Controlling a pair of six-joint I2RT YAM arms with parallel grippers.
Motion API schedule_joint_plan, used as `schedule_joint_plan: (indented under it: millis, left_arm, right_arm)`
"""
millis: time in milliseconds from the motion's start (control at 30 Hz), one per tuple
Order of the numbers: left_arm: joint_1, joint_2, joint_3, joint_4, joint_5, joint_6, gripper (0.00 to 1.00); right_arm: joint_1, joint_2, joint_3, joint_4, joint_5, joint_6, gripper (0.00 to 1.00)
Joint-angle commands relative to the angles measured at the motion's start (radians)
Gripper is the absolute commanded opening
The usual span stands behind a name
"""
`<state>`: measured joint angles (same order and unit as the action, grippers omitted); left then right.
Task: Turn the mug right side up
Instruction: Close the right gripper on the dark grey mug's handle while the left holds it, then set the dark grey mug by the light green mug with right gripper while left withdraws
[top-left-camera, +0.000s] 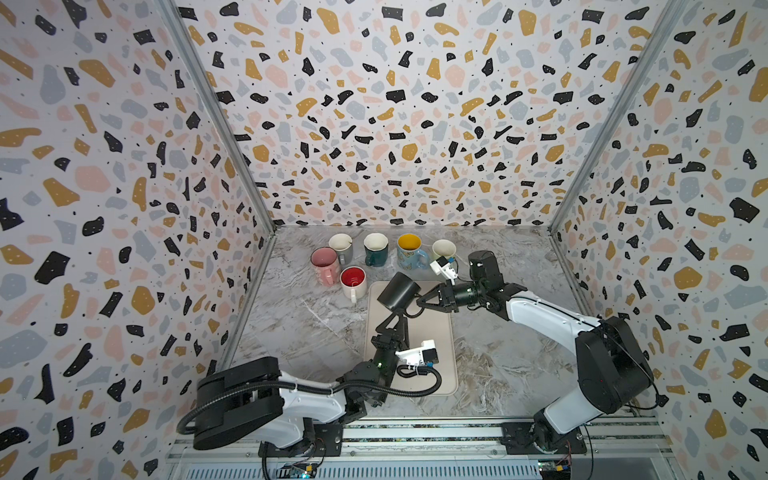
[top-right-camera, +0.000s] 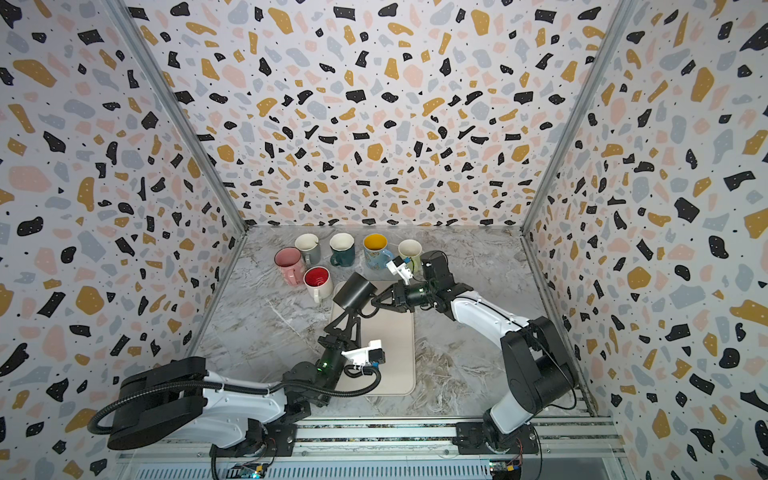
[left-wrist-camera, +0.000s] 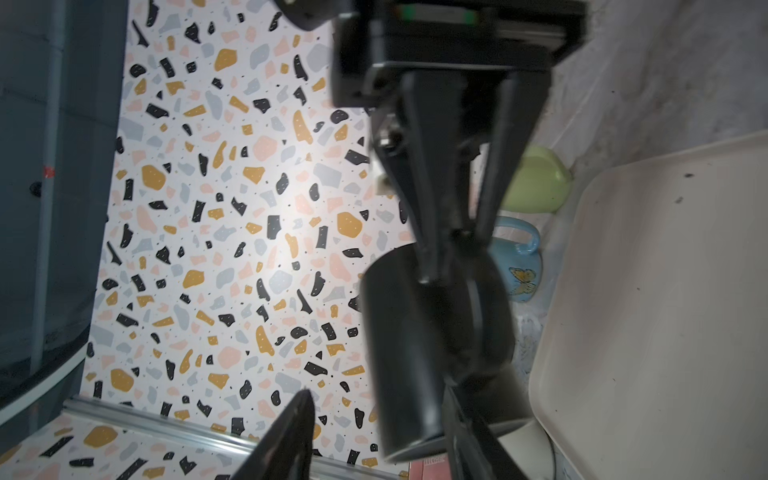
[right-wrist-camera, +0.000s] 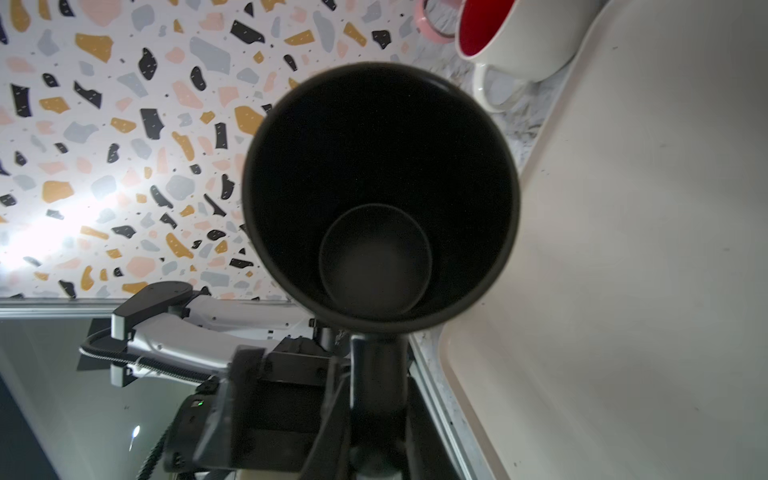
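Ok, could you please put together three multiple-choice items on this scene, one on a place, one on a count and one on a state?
1. Where is the black mug?
A. Standing among the other mugs
B. Held tilted in the air at the far end of the beige mat
C. Lying on its side by the left wall

2. How many mugs stand upright beyond the mat?
A. Three
B. Nine
C. Six

3. How are the right fingers?
A. Shut on the black mug's handle
B. Spread wide, clear of every mug
C. Out of every view

Key:
1 B: both top views show it tilted over the mat's far corner.
2 C: they are the pink mug, grey mug, teal mug, blue mug, pale green mug and red-lined mug.
3 A: the left wrist view shows them pinched together on the handle.
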<state>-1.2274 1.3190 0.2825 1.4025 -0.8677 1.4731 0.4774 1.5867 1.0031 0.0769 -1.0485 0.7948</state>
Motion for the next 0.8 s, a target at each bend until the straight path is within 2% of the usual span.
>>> schedule_joint_plan:
  millis: [0, 100, 267, 400, 533, 767]
  left_arm:
    - [-0.003, -0.053, 0.005, 0.257, -0.054, -0.034, 0.53]
    - [-0.002, -0.100, 0.009, 0.182, -0.076, -0.088, 0.54]
    - [-0.001, -0.230, 0.040, -0.057, -0.075, -0.261, 0.53]
    - [0.003, -0.305, 0.061, -0.151, -0.084, -0.357, 0.55]
    - [0.038, -0.393, 0.163, -0.445, -0.072, -0.601, 0.57]
    - [0.201, -0.492, 0.331, -0.830, -0.009, -1.039, 0.67]
  right_arm:
    - [-0.032, -0.003, 0.021, -0.029, 0.042, -0.058, 0.00]
    - [-0.055, -0.012, 0.035, -0.074, 0.072, -0.097, 0.00]
    - [-0.091, -0.024, 0.043, -0.098, 0.095, -0.128, 0.00]
    - [-0.103, -0.040, 0.065, -0.154, 0.157, -0.187, 0.00]
    - [-0.106, -0.070, 0.122, -0.262, 0.272, -0.284, 0.00]
    - [-0.108, -0.136, 0.199, -0.432, 0.552, -0.428, 0.00]
